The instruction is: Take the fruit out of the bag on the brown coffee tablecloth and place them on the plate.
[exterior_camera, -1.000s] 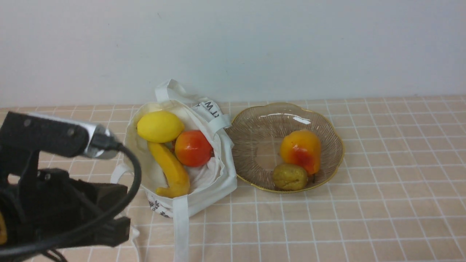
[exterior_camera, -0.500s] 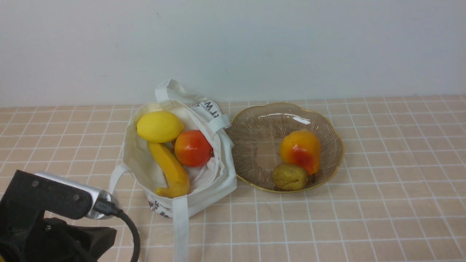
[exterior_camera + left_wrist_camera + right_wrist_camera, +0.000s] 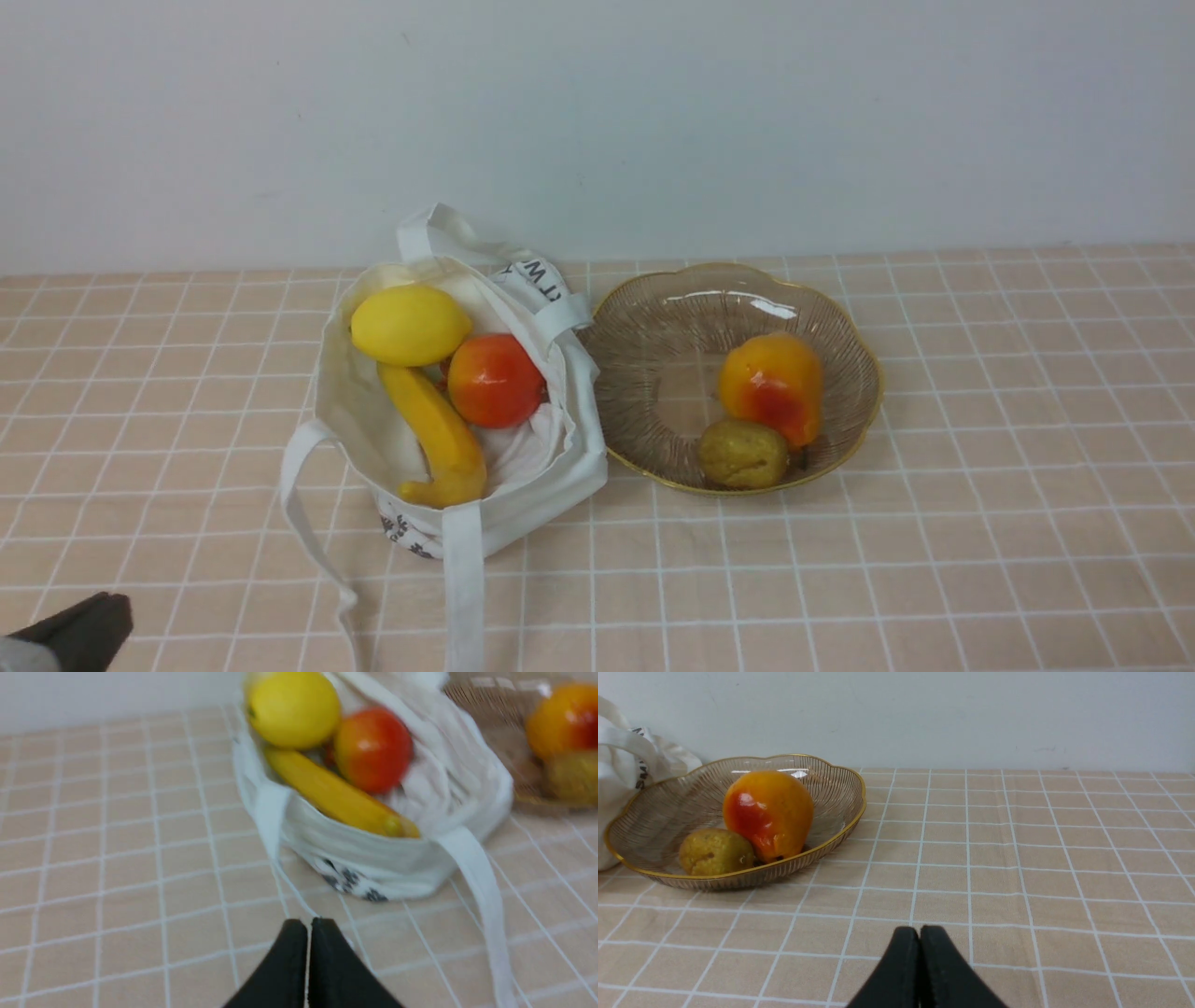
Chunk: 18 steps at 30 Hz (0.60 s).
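The white tote bag [image 3: 467, 411] slumps open on the checked tablecloth [image 3: 980, 523], so its lemon [image 3: 411, 324], red-orange fruit [image 3: 496, 380] and banana [image 3: 435, 434] are reachable from above. At its 3 o'clock, touching it, the glass plate [image 3: 653, 317] holds an orange pear-like fruit [image 3: 772, 387] and an olive-brown ball [image 3: 742, 454]. The left gripper [image 3: 308, 926] and right gripper [image 3: 920, 935] hang empty near the cloth, jaws pressed together.

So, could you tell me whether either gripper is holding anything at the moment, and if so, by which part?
Nothing is held. The left gripper and the right gripper are both shut on nothing, above bare tablecloth.
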Each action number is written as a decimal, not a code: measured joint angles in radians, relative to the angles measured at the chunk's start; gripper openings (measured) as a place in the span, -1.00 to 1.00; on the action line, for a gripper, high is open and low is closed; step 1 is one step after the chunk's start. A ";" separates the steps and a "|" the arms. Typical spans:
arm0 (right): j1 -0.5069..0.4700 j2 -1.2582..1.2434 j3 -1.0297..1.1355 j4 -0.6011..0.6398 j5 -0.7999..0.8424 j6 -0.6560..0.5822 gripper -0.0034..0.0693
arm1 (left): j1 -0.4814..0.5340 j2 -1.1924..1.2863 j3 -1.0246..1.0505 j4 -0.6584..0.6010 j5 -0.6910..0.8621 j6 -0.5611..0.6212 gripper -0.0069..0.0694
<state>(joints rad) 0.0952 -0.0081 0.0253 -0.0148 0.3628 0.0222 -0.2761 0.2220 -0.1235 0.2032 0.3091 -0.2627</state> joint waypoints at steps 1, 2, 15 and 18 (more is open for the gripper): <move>0.000 0.000 0.000 0.000 0.000 0.000 -0.94 | 0.067 -0.052 0.036 -0.032 -0.027 0.038 -0.84; 0.000 0.000 0.000 0.000 0.000 0.000 -0.94 | 0.103 -0.089 0.066 -0.051 -0.041 0.060 -0.84; 0.000 0.000 0.000 0.000 0.000 0.000 -0.95 | 0.240 -0.232 0.152 -0.173 0.065 0.171 -0.84; 0.000 0.000 0.000 0.000 0.000 0.000 -0.95 | 0.234 -0.232 0.152 -0.176 0.066 0.181 -0.84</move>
<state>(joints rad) 0.0952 -0.0081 0.0253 -0.0148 0.3628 0.0222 -0.0421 -0.0103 0.0281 0.0275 0.3752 -0.0816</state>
